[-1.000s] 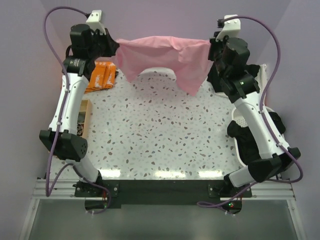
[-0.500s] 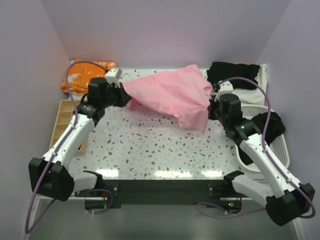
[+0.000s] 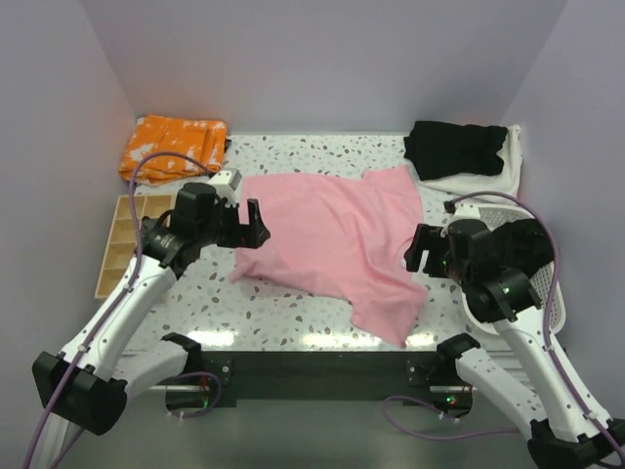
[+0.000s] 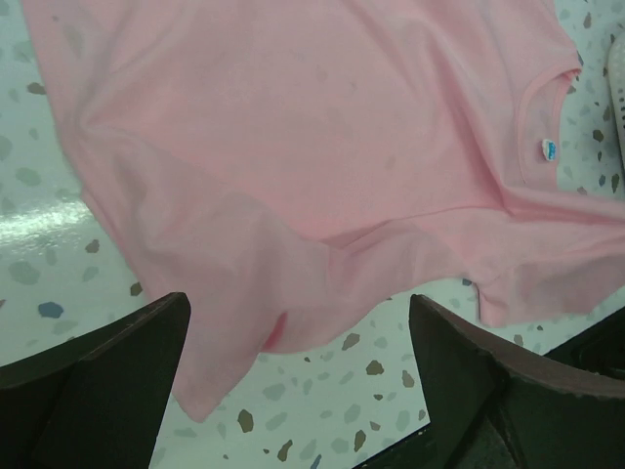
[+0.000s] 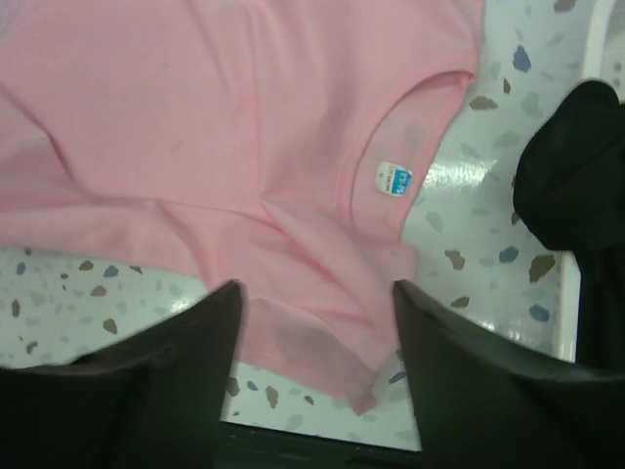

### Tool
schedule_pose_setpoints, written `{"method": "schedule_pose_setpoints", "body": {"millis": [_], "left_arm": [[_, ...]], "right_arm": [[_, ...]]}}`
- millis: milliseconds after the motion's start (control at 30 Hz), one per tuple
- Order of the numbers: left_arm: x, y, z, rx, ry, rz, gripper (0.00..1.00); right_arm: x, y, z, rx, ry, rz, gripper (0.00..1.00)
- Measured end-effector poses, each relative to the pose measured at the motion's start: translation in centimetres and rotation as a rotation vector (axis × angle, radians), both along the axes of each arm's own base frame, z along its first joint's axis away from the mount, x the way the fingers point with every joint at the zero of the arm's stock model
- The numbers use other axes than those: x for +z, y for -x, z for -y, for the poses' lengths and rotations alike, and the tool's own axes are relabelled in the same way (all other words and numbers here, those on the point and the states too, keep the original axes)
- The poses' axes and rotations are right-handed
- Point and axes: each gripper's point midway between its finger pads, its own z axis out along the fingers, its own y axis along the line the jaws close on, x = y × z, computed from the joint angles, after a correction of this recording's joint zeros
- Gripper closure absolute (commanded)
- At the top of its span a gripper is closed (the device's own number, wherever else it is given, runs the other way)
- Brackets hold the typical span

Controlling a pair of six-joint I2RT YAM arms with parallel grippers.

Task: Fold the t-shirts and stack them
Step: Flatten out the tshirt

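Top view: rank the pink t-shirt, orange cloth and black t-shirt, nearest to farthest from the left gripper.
1. pink t-shirt, right beside the left gripper, mid-table.
2. orange cloth, far-left corner.
3. black t-shirt, far-right corner.

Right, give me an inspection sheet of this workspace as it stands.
Surface: speckled table, glossy.
Job's things: pink t-shirt spread out mid-table, creased; folded black t-shirt on an off-white t-shirt, far right corner; black garment in the white basket.
Clutter: orange cloth far left; wooden compartment tray at the left edge.
Grippers: left jaws and right jaws open, empty, over the pink t-shirt.
Cables: purple cables loop off both arms; none seen on the fabric.
Surroundings: plain lilac walls; nothing else seen.
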Motion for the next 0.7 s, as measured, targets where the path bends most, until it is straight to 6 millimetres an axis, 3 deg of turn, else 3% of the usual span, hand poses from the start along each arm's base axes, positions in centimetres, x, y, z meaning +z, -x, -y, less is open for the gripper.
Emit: {"method": "schedule_pose_setpoints", "body": {"millis": [133, 267, 333, 400, 467, 500, 600, 700], "left_arm": [[3.7, -1.1, -1.1, 0.063, -0.032, 0.061, 0.00], [8.8, -3.5, -1.1, 0.094, -0.022, 0.192, 0.00], [9.9, -5.8, -0.3, 0.090, -0.013, 0.247, 0.00], [9.4, -8.2, 0.8, 0.076, -0.010, 0.264, 0.00], [7.4, -11.6, 2.5, 0.053, -0.007, 0.252, 0.00], [5.3, -13.3, 3.4, 0.040, -0.011, 0.223, 0.00], [-2.6, -16.8, 5.3, 0.010, -0.037, 0.104, 0.00], [-10.1, -18.0, 5.5, -0.003, -0.057, -0.034, 0.00]], "right_arm": [[0.7, -0.3, 1.3, -0.069, 0.052, -0.023, 0.15], [1.8, -2.9, 1.1, -0.105, 0.074, 0.001, 0.15], [1.7, -5.1, 0.6, -0.123, 0.084, 0.013, 0.15], [0.3, -7.5, 0.0, -0.141, 0.108, -0.006, 0.15], [-1.7, -10.1, -0.7, -0.156, 0.139, -0.041, 0.15], [-3.2, -11.5, -1.1, -0.163, 0.159, -0.066, 0.16], [-7.6, -14.7, -2.2, -0.168, 0.210, -0.138, 0.16], [-10.0, -17.4, -3.1, -0.169, 0.249, -0.178, 0.17]]}}
